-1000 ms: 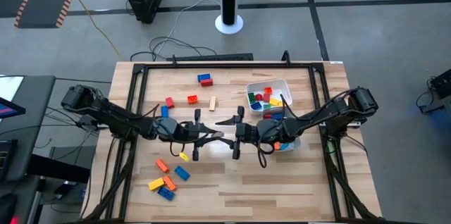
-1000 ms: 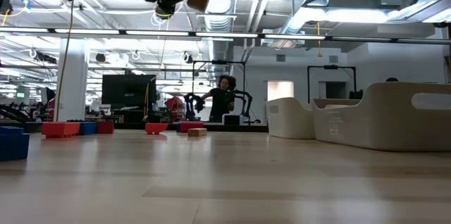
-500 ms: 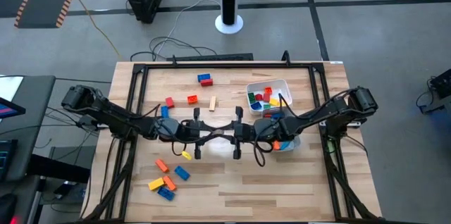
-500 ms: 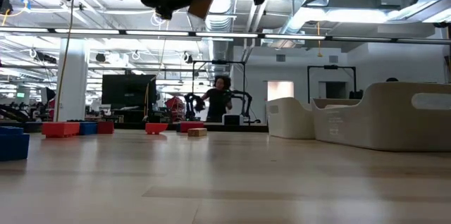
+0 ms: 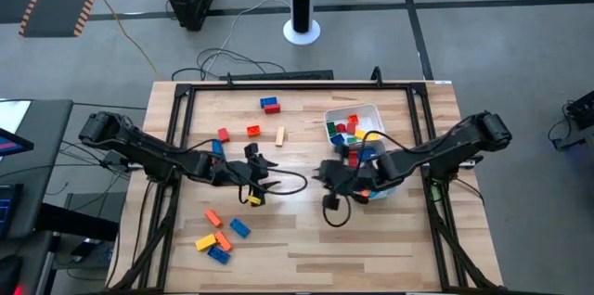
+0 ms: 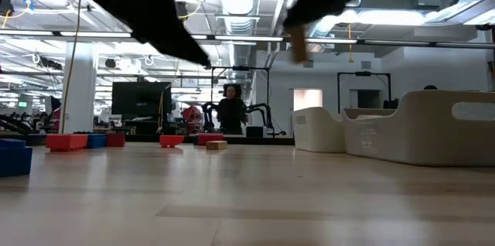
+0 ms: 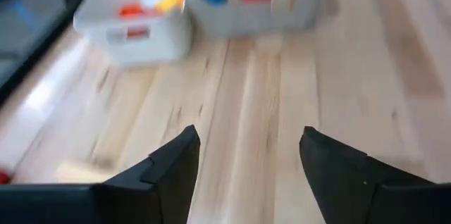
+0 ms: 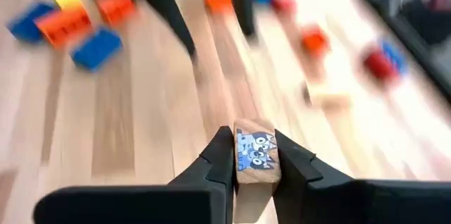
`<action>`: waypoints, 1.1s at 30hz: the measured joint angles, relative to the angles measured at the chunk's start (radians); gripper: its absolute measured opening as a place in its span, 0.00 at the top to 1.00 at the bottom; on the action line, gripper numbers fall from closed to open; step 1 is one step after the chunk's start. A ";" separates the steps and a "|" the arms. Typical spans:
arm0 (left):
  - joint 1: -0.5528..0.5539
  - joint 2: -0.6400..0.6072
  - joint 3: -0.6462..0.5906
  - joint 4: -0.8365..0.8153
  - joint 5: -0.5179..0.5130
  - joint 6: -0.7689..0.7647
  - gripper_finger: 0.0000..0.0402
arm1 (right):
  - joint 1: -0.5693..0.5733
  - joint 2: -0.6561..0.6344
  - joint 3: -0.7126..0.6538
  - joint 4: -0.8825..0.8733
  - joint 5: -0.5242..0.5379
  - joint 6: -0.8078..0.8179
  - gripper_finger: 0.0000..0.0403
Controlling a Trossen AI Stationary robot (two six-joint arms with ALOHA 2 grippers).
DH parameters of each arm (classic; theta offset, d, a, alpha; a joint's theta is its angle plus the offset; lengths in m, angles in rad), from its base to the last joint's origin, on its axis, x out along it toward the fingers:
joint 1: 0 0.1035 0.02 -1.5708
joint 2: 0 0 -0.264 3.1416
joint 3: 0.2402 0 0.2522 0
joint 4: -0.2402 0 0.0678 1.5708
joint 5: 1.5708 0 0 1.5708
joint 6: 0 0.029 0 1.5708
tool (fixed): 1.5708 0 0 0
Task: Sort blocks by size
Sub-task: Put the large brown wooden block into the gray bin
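Right gripper [image 8: 255, 155]: pinched on a tan wooden block with a blue printed figure [image 8: 255, 159], held above the table between the two arms, just beside the tubs.
Left gripper [image 7: 246, 155]: fingers spread, holding nothing; it hangs over bare wooden table [image 5: 306, 239], across from the right gripper.
Progress: judged partial. Some blocks are in tubs, one is in transit, and about a dozen lie loose.
Loose group nearest the left gripper: orange, yellow and blue bricks [image 5: 218, 235] farther toward the table's front-left corner.
Loose group beyond the left gripper: red, orange and blue bricks [image 5: 252, 130] and a tan bar [image 5: 280, 135], well apart from the tubs.
Tub beside the right gripper: light grey plastic tub [image 7: 134, 23], holding red, blue and orange pieces; sizes cannot be told.
Tub beyond it: white plastic tub [image 5: 353, 109], holding red, blue, green and yellow bricks.
Remaining: all loose bricks, plus placement of the held block.
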 joint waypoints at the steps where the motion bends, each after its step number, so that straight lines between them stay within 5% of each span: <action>1: 0.000 -0.001 0.013 -0.057 0.000 -0.017 0.41 | 0.003 -0.014 0.003 -0.087 0.002 0.059 0.80; 6: 0.001 -0.001 0.037 -0.268 0.002 -0.096 0.41 | 0.000 -0.039 -0.001 -0.569 0.073 0.402 0.80; 9: 0.014 -0.001 0.028 -0.298 -0.014 -0.122 0.41 | -0.011 -0.041 -0.047 -0.700 0.082 0.543 0.75; 20: 0.156 0.003 -0.033 -0.223 -0.049 -0.078 0.41 | -0.085 -0.041 -0.127 -0.685 0.065 0.561 0.45; 26: 0.324 0.116 -0.021 -0.063 0.142 -0.148 0.41 | -0.093 -0.041 -0.126 -0.644 0.160 0.581 0.42; 33: 0.437 0.329 0.113 -0.068 0.114 -0.200 0.41 | -0.114 -0.099 -0.086 -0.597 0.249 0.480 0.45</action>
